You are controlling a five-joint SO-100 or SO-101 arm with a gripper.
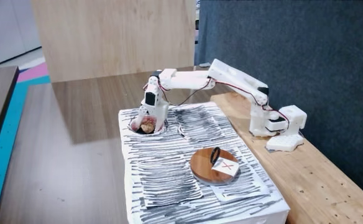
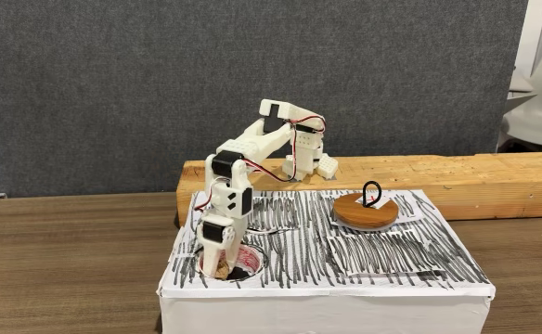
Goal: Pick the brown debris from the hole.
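Your gripper (image 1: 148, 126) reaches down into the hole (image 1: 135, 118), where the brown debris (image 1: 147, 127) sits at its fingertips, but I cannot tell if it's pinched; it looks light, rigid and lumpy, so squeeze across its middle.

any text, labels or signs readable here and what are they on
"X": a red cross mark on the white card lying on the wooden disc.
No words, brands or numbers can be read anywhere else: the streaked box top carries only black strokes, and the arm shows no legible label in both fixed views.
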